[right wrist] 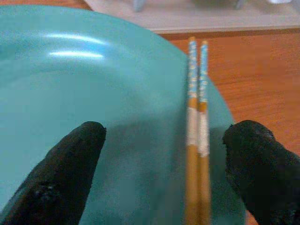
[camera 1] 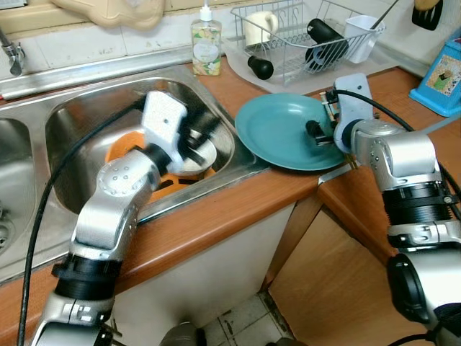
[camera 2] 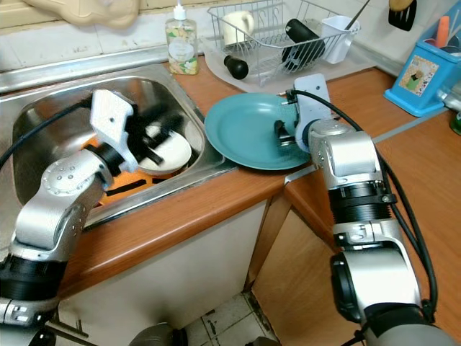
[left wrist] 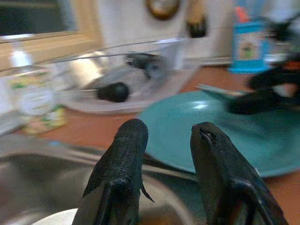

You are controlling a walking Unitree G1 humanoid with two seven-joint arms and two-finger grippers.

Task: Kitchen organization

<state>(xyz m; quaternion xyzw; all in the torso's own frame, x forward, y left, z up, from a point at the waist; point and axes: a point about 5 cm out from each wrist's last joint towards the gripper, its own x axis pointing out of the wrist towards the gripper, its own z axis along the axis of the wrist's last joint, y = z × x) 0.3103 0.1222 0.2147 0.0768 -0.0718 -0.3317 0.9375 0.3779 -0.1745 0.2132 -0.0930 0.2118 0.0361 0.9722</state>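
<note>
Two tools in play. My right tool [right wrist: 164,173] sits low over the teal plate [camera 1: 277,133], fingers spread wide, holding nothing; a pair of chopsticks [right wrist: 197,126] lies side by side on the plate near its rim, between the two fingertips [right wrist: 70,159] but closer to one of them. Plate rests on the wooden bench [camera 1: 216,223], its edge hanging over the rim of the steel sink [camera 1: 79,115]. My left tool [left wrist: 161,164] is up above the sink basin, fingers parted with a moderate gap, nothing between them, right above a white bowl [camera 2: 167,148]. Something orange [camera 1: 119,148] lies under and beside the bowl; can't tell what it is. Behind the plate a wire dish rack [camera 1: 302,43] stands on a tray, with a cream mug [camera 1: 259,27], a black bottle-like item [camera 1: 325,34] and a white cup [camera 1: 360,36] in it. Soap bottle [camera 1: 206,45] stands at the sink's back corner. Blue holder [camera 1: 441,79] sits on the bench far right. Left wrist view is blurred.
</note>
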